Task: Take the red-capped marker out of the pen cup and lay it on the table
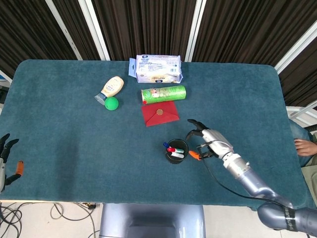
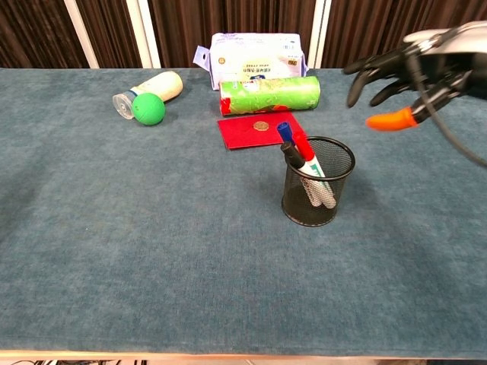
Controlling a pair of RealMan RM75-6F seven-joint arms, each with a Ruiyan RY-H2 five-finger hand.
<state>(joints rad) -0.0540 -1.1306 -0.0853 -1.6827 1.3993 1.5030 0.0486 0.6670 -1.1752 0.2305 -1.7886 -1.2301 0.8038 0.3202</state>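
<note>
A black mesh pen cup [image 1: 177, 151] [image 2: 317, 182] stands near the middle of the teal table. The red-capped marker [image 1: 171, 149] [image 2: 303, 147] leans in it between a blue-capped pen [image 2: 284, 132] and a dark one. My right hand [image 1: 207, 141] [image 2: 415, 69] hovers just to the right of the cup, above its rim, fingers spread and holding nothing, its orange-tipped thumb pointing toward the cup. My left hand [image 1: 7, 157] hangs open over the table's left front corner, seen only in the head view.
Behind the cup lie a red envelope [image 1: 160, 113], a green snack tube [image 1: 163, 93] and a white tissue pack [image 1: 158, 68]. A mayonnaise bottle [image 1: 111, 88] and green ball [image 1: 112, 103] sit at the back left. A person's hand [image 1: 306, 147] shows past the right edge.
</note>
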